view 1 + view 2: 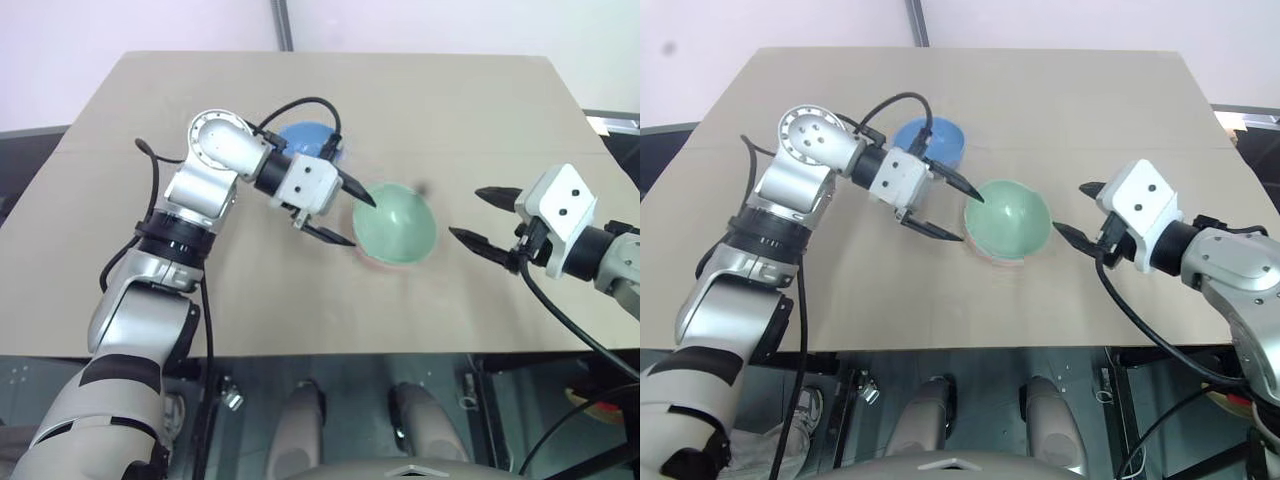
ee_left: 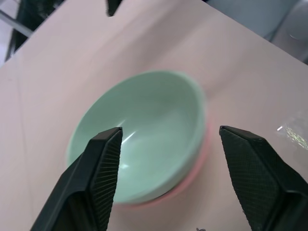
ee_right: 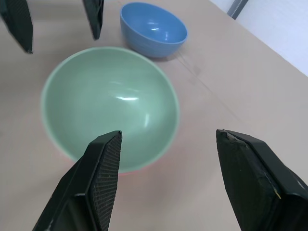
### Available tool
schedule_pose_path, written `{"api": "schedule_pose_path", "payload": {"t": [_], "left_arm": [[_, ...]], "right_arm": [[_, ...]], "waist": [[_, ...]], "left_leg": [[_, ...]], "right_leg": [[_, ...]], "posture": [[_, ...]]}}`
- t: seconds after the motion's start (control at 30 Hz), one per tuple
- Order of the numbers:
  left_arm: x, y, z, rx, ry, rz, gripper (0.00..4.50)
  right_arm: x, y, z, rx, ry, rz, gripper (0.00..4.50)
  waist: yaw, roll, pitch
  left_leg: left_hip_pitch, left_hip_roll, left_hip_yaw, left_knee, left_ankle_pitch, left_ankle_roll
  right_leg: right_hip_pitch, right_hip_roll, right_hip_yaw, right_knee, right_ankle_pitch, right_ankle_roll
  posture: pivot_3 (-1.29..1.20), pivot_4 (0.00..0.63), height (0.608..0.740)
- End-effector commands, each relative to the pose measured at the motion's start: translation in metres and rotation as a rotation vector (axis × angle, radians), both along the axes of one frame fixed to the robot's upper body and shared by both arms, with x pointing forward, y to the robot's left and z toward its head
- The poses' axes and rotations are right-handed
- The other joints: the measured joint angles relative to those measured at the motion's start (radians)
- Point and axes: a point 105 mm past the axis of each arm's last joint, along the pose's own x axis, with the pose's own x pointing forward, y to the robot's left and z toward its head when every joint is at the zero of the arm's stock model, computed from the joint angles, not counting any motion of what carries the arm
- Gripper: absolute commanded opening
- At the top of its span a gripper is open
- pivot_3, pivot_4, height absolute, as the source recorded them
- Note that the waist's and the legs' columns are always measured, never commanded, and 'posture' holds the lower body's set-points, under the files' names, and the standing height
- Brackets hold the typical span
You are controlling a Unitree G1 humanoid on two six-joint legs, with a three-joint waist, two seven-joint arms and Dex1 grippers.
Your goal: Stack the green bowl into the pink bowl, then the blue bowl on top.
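Note:
The green bowl (image 1: pixel 395 225) sits nested in the pink bowl (image 2: pixel 190 180) at the middle of the table. Only a thin pink rim shows under it. My left gripper (image 1: pixel 363 222) is open just to the left of this pair, its fingertips at the green rim and nothing between them. My right gripper (image 1: pixel 465 213) is open a short way to the right of the bowls, clear of them. The blue bowl (image 1: pixel 305 135) stands upright on the table behind the left gripper, partly hidden by that arm and its cable.
The tan table (image 1: pixel 300 300) carries the three bowls. Its front edge runs close below both arms, with dark floor and equipment beyond the right corner. Bare tabletop lies to the far right and at the back.

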Motion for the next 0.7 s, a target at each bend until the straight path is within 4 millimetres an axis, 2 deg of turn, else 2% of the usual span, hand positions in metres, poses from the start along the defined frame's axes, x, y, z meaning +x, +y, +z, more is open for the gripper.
{"api": "schedule_pose_path", "payload": {"t": [0.03,0.1,0.2,0.27,0.5,0.7], "left_arm": [[0.016,0.028,0.032,-0.09,-0.048,0.165,3.17],[0.029,0.046,0.035,-0.104,-0.062,0.283,3.17],[0.049,0.083,0.025,-0.015,-0.143,0.463,3.17],[0.058,0.096,0.017,0.027,-0.179,0.531,3.17],[0.077,0.108,-0.005,0.133,-0.274,0.62,3.17],[0.097,0.1,-0.016,0.216,-0.384,0.66,3.17]], "right_arm": [[-0.005,0.008,0.017,0.023,-0.063,0.038,3.44],[-0.003,0.018,0.022,0.054,-0.068,0.085,3.44],[0.003,0.038,0.027,0.085,-0.067,0.164,3.44],[0.009,0.049,0.03,0.097,-0.07,0.205,3.44],[0.018,0.066,0.032,0.101,-0.08,0.262,3.44],[0.019,0.069,0.031,0.099,-0.082,0.274,3.44]], "waist": [[-0.003,0.0,0.0],[-0.007,0.0,0.0],[-0.013,0.0,0.0],[-0.019,0.0,0.0],[0.001,0.0,0.0],[0.005,0.0,0.0]], "left_leg": [[0.0,0.0,0.0,0.0,0.0,0.0],[0.001,0.0,0.0,0.0,0.0,0.0],[0.002,0.0,0.0,0.003,0.0,0.0],[0.002,0.0,0.0,0.003,0.0,0.0],[-0.001,-0.001,-0.001,0.004,0.0,0.0],[-0.001,-0.001,-0.001,0.004,0.0,0.0]], "right_leg": [[0.0,0.0,0.0,0.0,0.0,0.0],[0.0,0.0,0.0,0.002,0.0,0.0],[0.0,0.001,0.0,0.005,0.0,0.0],[0.0,0.001,0.0,0.006,0.0,0.0],[-0.002,0.0,0.0,0.005,0.0,0.0],[-0.002,0.0,-0.001,0.006,0.0,0.0]], "posture": [[0.0,0.15,0.74],[0.0,0.15,0.74],[0.0,0.15,0.74],[0.0,0.15,0.74],[0.0,0.15,0.74],[0.0,0.15,0.74]]}}
